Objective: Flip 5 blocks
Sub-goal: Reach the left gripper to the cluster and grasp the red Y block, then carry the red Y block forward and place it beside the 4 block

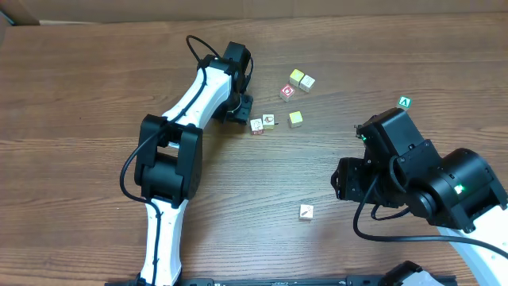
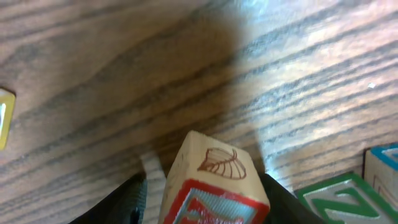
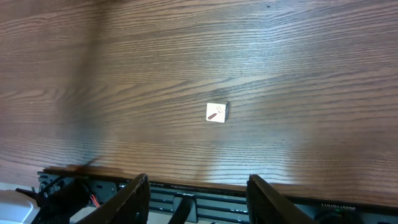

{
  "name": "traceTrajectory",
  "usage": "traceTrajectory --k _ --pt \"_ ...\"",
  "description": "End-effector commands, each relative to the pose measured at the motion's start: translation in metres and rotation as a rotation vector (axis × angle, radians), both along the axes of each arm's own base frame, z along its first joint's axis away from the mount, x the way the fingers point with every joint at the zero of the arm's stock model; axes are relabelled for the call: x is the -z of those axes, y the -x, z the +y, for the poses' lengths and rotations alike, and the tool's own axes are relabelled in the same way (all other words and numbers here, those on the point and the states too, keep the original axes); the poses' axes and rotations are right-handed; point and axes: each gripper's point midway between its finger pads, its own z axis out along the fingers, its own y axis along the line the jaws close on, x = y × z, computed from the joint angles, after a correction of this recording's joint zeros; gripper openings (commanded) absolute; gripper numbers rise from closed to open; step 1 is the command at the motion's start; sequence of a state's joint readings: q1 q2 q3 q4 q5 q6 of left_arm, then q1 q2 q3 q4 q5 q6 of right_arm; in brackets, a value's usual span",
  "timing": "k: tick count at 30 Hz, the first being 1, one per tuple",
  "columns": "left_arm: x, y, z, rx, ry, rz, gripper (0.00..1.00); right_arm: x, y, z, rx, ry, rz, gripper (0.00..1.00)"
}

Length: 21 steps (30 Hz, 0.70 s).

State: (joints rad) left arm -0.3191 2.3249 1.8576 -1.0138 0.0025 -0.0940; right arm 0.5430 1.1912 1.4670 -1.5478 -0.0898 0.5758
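**Left jaws at one cube, the other cubes left standing**

A small pale wooden cube with a red leaf-like drawing (image 2: 214, 180) is seen between the fingers of the left gripper (image 2: 204, 185), low over the brown wood-grain table (image 1: 95, 79). It appears tilted, one corner raised toward the wrist camera. The jaws stand at a middling width on either side of it. The right-hand finger is touching it or nearly so, and a thin pale strip shows on the other side. Whether a firm grip has been made cannot be told.

The right gripper (image 3: 199, 199) is held apart and empty, and it hangs above a lone pale cube with a red mark (image 3: 217, 112), which lies flat and well apart from the rest.

In the overhead view, a pale cube with a dark picture (image 1: 269, 121) sits just beside the left gripper. A red-printed pale cube (image 1: 286, 93) and a whitish cube (image 1: 307, 82) lie a little beyond.

No face shows whether any cube has been turned, so the count done cannot be read. By judgement, one flip is in hand. The other cubes rest squarely and are likely to remain.
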Motion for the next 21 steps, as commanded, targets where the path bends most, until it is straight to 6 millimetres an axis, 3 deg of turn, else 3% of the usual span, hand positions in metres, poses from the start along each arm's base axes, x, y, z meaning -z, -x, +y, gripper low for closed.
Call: traceTrajectory --k 1,6,9,10,15,21 --pt "-0.002 -0.012 0.002 0.006 -0.007 -0.026 0.53 -0.010 -0.001 0.000 -0.001 -0.018 -0.031 0.51" --pt "-0.012 -0.019 -0.001 0.012 0.000 -0.050 0.33 -0.010 -0.001 0.000 -0.001 -0.018 -0.030 0.51" --pt "-0.015 -0.018 0.000 0.012 -0.001 -0.043 0.09 -0.009 -0.001 0.000 -0.001 -0.017 -0.029 0.51" --pt "-0.016 -0.017 0.000 0.012 -0.004 -0.035 0.05 -0.009 -0.001 0.000 -0.001 -0.017 -0.029 0.51" --pt "-0.022 -0.002 0.006 -0.004 -0.024 0.030 0.04 -0.009 0.000 -0.001 -0.001 -0.017 -0.029 0.51" --pt "-0.058 0.018 0.010 -0.116 0.006 0.085 0.04 -0.009 0.001 -0.002 0.000 -0.010 -0.023 0.51"
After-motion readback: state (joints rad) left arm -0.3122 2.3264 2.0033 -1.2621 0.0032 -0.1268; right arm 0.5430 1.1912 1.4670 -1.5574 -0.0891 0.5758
